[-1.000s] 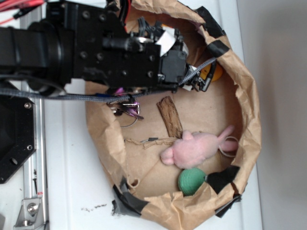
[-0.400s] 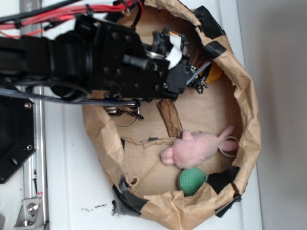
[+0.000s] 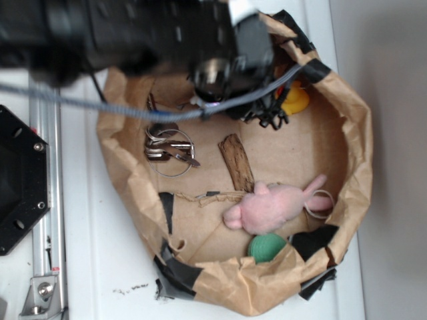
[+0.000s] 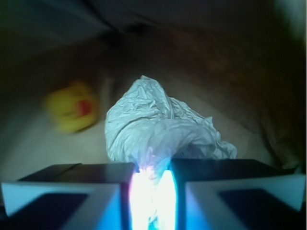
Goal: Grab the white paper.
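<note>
Clearly the wrist view settles the key relation: the white paper (image 4: 158, 129) lies straight ahead of the gripper (image 4: 152, 191) and reaches back between the two pads, so the jaws look drawn in on its near edge, with only a narrow bright gap left between them. I judge them clamped on the paper, though glare washes out the contact itself. The wad has no strong long axis; it bulges upward and spreads a little to the right. A yellow duck (image 4: 72, 106) sits to its left, apart from it. All of this is inside the brown paper bag (image 3: 347, 200) on the counter (image 3: 87, 267); from outside, the arm hides the paper entirely, at the far upper part of the bag near the duck (image 3: 295, 100).

Compared with a second ago, the arm has swung upward in the outside view, uncovering the keys (image 3: 170, 150), and the bag's rim has shifted and changed shape. The wooden stick (image 3: 237, 162), pink plush toy (image 3: 273, 205) and green ball (image 3: 267, 248) lie where they were.
</note>
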Motion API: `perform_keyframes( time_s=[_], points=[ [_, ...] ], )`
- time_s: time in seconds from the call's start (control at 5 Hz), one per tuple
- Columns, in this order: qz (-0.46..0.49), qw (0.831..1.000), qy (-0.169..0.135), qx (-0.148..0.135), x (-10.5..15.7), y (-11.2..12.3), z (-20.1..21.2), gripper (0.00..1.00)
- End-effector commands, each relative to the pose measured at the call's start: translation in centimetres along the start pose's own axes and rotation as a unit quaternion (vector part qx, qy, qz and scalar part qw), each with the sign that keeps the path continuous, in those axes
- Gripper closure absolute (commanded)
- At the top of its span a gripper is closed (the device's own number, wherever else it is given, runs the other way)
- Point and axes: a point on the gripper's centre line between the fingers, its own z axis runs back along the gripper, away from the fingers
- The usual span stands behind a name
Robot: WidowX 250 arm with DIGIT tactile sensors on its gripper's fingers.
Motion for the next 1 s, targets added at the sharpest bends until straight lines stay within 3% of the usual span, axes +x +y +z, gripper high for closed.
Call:
perform_keyframes(
  time_s=[0.0,0.2,0.4,0.6,0.8],
  points=[
    [-0.154,0.981,0.006,-0.115,0.2,-0.6,8.3,1.00],
    [-0.199,0.972,0.015,-0.127,-0.3,-0.6,8.6,1.00],
    [-0.231,0.962,0.056,-0.133,-2.3,-0.4,9.1,1.00],
    [-0.198,0.970,0.031,-0.137,-3.8,0.2,9.4,1.00],
    [-0.191,0.971,0.018,-0.139,-3.2,0.2,9.2,1.00]
  ],
)
